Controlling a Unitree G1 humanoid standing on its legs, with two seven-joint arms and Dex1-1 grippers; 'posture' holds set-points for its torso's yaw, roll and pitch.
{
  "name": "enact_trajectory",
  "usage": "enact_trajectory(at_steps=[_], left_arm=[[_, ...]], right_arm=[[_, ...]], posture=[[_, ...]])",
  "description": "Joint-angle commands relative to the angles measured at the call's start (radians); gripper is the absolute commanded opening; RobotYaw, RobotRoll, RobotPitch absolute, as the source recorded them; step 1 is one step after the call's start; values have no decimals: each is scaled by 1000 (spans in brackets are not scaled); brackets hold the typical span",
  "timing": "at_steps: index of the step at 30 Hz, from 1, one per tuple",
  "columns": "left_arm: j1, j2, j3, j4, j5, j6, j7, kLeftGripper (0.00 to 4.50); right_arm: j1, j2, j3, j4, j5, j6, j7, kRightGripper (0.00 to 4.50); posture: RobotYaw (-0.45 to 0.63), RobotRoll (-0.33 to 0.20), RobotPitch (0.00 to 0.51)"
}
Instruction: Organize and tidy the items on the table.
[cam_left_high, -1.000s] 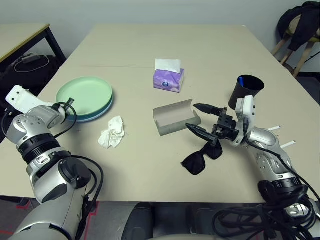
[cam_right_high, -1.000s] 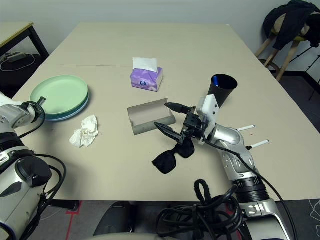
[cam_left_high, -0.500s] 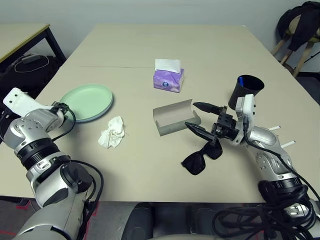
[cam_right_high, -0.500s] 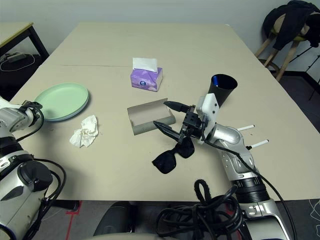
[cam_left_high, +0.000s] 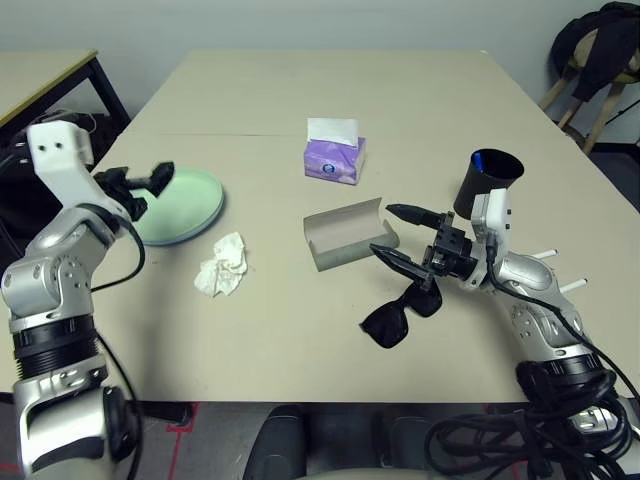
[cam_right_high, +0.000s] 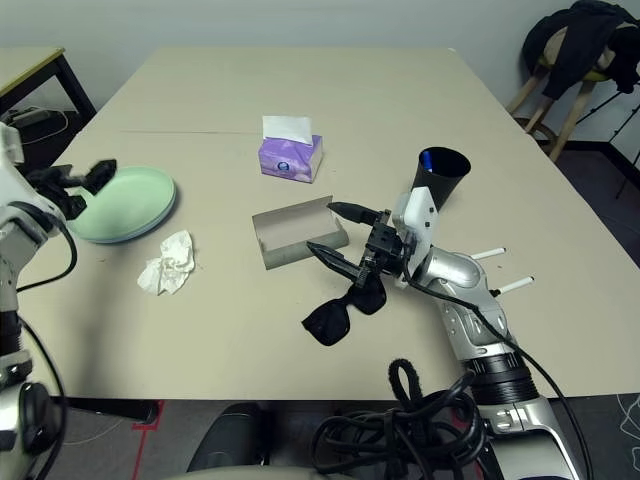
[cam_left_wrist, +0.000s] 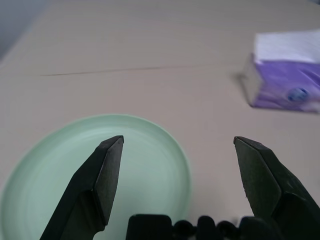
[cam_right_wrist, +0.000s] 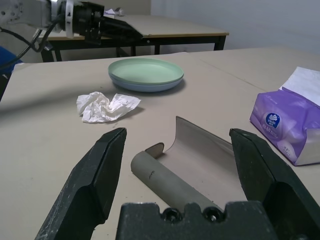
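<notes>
Two round plates (cam_left_high: 185, 205), mint green on pale blue, lie stacked at the left of the table (cam_left_high: 300, 330) in my head views, my left gripper (cam_left_high: 140, 185) spread wide above their near edge. In my left wrist view the green plate looks smooth and shallow between my fingers (cam_left_wrist: 100, 175). In my right wrist view my right gripper (cam_right_wrist: 175, 150) is also spread, holding nothing, with the grey glasses case (cam_right_wrist: 185, 160) lying open just in front.

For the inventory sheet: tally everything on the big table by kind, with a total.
Plates: 2, stacked
Crumpled tissue: 1
Tissue box: 1
Glasses case: 1, open
Sunglasses: 1
Black cup: 1
Blue pen: 1, in the cup
White pens: 2
Total: 10
</notes>
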Motion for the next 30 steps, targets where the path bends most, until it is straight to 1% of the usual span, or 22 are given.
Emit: enact_trajectory(at_steps=[1,5,9,11,17,21,29,30], left_arm=[[31,38,-57,7,5,-21,-128,4465],[43,79,-110,43,49,-51,-205,4465],[67,113,-153,45,51,-47,-297,4465],[83,121,-178,51,76,-66,-313,4465],[129,102,-228,49,117,-98,-335,4465],[148,91,-242,18,113,-83,-342,4465],[168,86,-263,10,128,-100,-355,4465],[169,83,-261,11,127,-103,-352,4303]], right_arm=[[-3,-9,-10,0,0,-4,6,4500],[1,-13,-12,-10,3,2,4,4500],[7,-15,-12,-18,3,4,0,4500],[9,-15,-12,-21,4,5,-1,4500],[11,-17,-14,-23,4,5,-4,4500],[8,-19,-15,-21,3,6,-4,4500],[-5,-20,-12,-18,1,6,-3,4500],[-5,-20,-12,-18,1,5,-3,4500]], posture=[[109,0,70],[101,0,71],[98,0,70],[96,0,69],[95,0,71],[96,0,68],[96,0,62],[96,0,62]])
